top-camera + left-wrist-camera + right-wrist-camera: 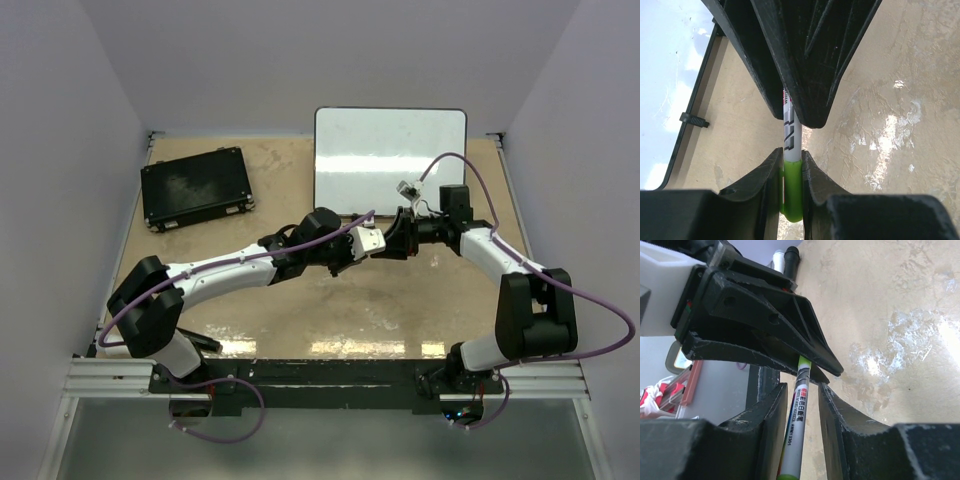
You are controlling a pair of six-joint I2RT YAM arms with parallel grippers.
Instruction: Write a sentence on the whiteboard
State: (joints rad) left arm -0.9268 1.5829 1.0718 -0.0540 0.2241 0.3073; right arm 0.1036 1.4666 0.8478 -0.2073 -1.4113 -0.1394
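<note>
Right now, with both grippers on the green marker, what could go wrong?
The left gripper pinches the marker at its green end, the right gripper its barrel. An off-axis pull could twist it out of one grip, and it might drop onto the table short of the blank whiteboard.

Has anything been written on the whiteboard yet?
No, from above the whiteboard shows a bare white surface with no words on it.

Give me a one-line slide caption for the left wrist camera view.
Left gripper clamping the green end of a white marker pen, right gripper flanking its barrel, glossy black-rimmed whiteboard at left.
</note>
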